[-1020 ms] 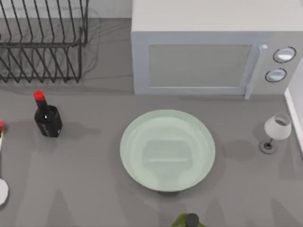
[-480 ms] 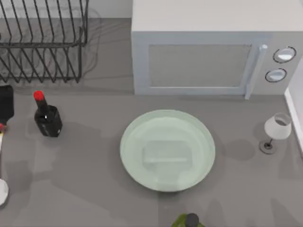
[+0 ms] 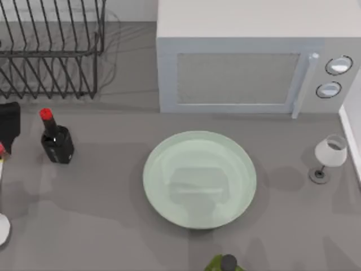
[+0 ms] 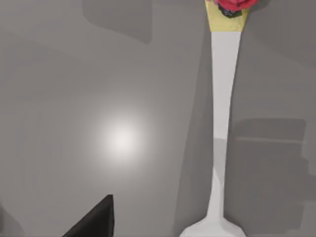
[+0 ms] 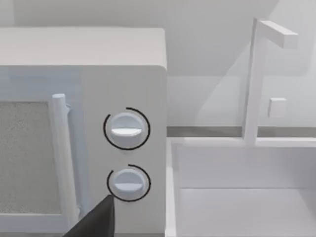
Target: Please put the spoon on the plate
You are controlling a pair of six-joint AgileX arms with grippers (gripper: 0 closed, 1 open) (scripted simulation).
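The left end effector hovers near the spoon on the counter, grip state untellable; a skewed descent could nudge the slim handle, far from the plate.

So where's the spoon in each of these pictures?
Top view: the spoon lies at the table's left edge, left of the dark bottle.
Left wrist view: its pale handle is seen close, from bowl to red ornament.
Right wrist view: this one faces the microwave instead.
Shared landmark: the red ornament, in the top and left wrist views.
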